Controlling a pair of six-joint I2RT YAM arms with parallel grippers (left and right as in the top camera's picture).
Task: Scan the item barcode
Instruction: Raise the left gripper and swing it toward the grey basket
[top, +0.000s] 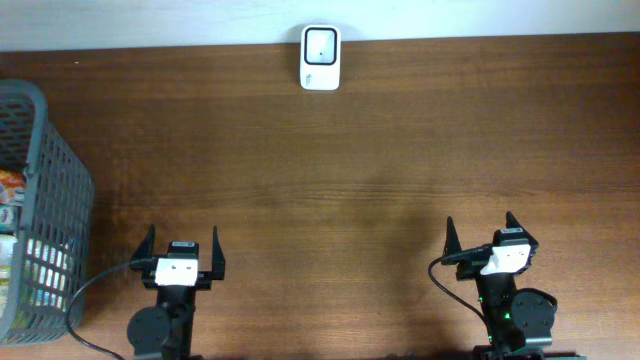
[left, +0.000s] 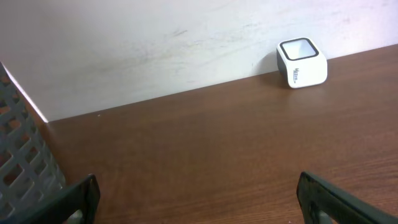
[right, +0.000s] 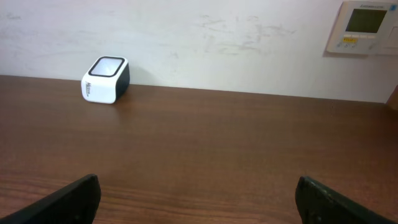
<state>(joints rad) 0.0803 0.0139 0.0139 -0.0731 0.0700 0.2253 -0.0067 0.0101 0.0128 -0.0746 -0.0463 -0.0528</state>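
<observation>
A white barcode scanner (top: 321, 58) with a dark window stands at the far edge of the table, against the wall; it shows as the scanner (left: 301, 63) in the left wrist view and the scanner (right: 106, 79) in the right wrist view. Packaged items (top: 9, 190) lie inside a grey mesh basket (top: 60, 190) at the left edge; no barcode is visible. My left gripper (top: 181, 242) sits open near the front left, nothing between its fingers (left: 81, 199). At the front right my right gripper (top: 480, 228) is open too, fingers (right: 323, 199) spread and empty.
The basket's grey lattice wall (left: 22, 155) stands close on the left of the left gripper. A wall thermostat panel (right: 364, 28) hangs at the upper right of the right wrist view. Brown wooden table (top: 330, 170) stretches between the grippers and the scanner.
</observation>
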